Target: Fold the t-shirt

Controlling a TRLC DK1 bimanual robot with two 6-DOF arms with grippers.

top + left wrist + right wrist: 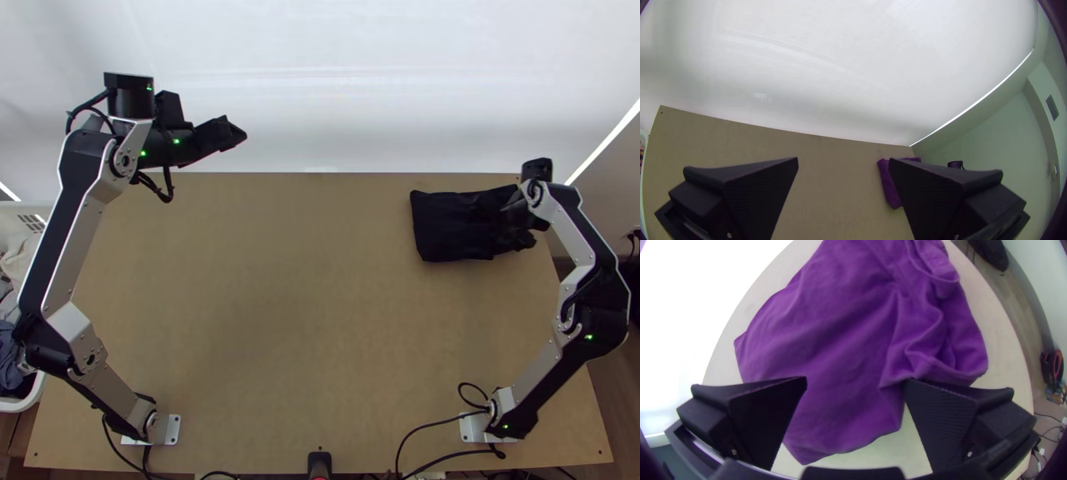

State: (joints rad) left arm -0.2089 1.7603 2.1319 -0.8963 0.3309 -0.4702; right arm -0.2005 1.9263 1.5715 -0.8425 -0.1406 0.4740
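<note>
Right gripper (855, 381) is gaping over t-shirt (840, 329); left gripper (843, 161) is hanging open, well apart. It's looking soft, light; shirt edge (849, 443) between right jaws is probably suiting a pinch.

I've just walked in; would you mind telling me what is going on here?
A two-armed robot is on t-shirt folding. The t-shirt lies compact but wrinkled, partly bunched, near the table's far right corner. The right tool is open over it, gripping nothing. The left tool hangs open, well away.
</note>
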